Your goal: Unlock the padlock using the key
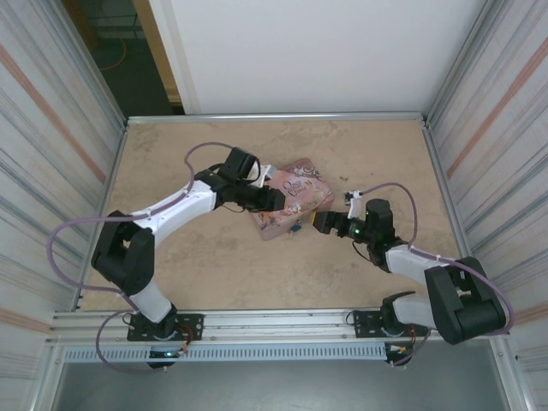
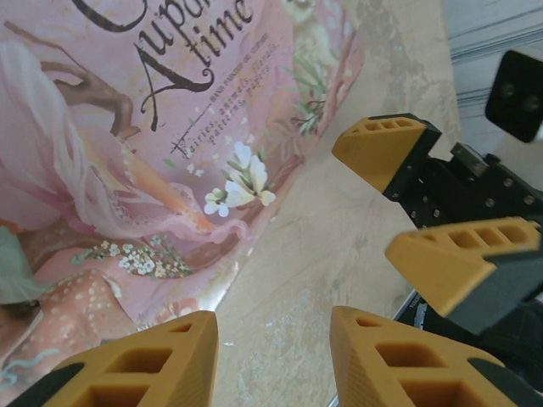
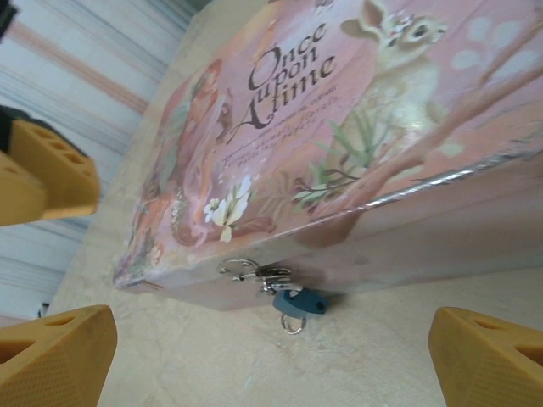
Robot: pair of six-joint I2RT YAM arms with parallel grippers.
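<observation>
Beige table carries a pink tin, with the blue padlock on its clasp; left end effector is partly closed and right end effector gapes wide, both empty.

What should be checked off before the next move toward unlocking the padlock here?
1. Padlock reachable: ok. The padlock hangs from the hasp on the tin box front, facing the right gripper.
2. Right gripper free: ok. It is open with nothing between its fingers.
3. Tin box steadied: not ok. The left gripper is partly closed beside the box and is not gripping it.
4. Key held: not ok. Neither gripper holds anything.
5. Key seated in the padlock: cannot tell. A small metal ring hangs under its blue body.
</observation>
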